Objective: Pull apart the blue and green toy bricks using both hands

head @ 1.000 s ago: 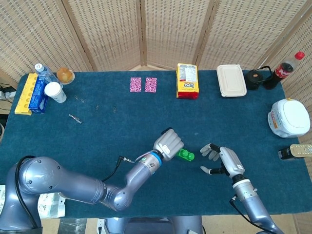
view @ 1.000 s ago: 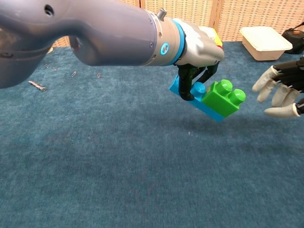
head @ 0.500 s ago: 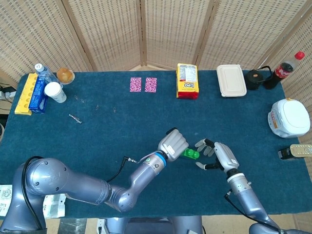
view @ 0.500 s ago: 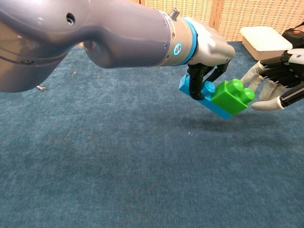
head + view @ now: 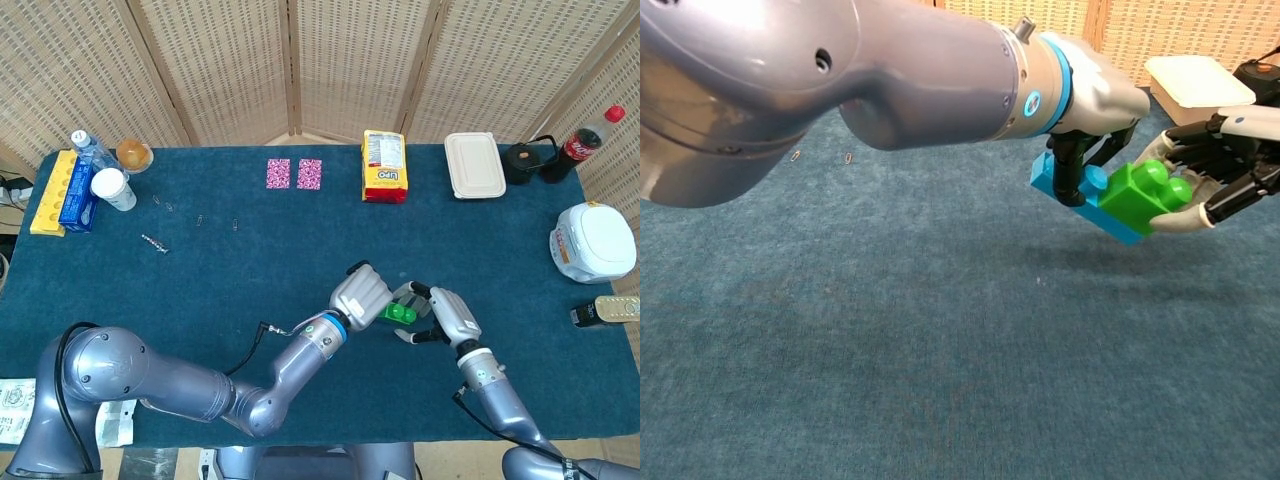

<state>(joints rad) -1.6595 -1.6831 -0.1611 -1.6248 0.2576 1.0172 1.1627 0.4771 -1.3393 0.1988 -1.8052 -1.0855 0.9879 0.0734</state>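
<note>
My left hand (image 5: 360, 295) (image 5: 1095, 95) grips the blue brick (image 5: 1048, 175) from above and holds it tilted above the blue tablecloth. The green brick (image 5: 1145, 192) (image 5: 402, 313) is still stuck on the blue one's right end. My right hand (image 5: 445, 315) (image 5: 1215, 165) is at the green brick with its fingers spread. Its fingers lie behind the brick and its thumb just under the brick's right edge. I cannot tell whether they press on it. In the head view the left hand hides the blue brick.
Along the far edge stand a yellow snack bag (image 5: 385, 166), a white lunch box (image 5: 473, 165), a cola bottle (image 5: 590, 135) and two pink cards (image 5: 294, 173). A white pot (image 5: 593, 243) sits at the right edge. A cup (image 5: 112, 188) and yellow box (image 5: 52, 192) stand far left.
My left hand has carried the joined bricks to the right. My right hand has come in from the right, and its fingers now lie around the green brick.
</note>
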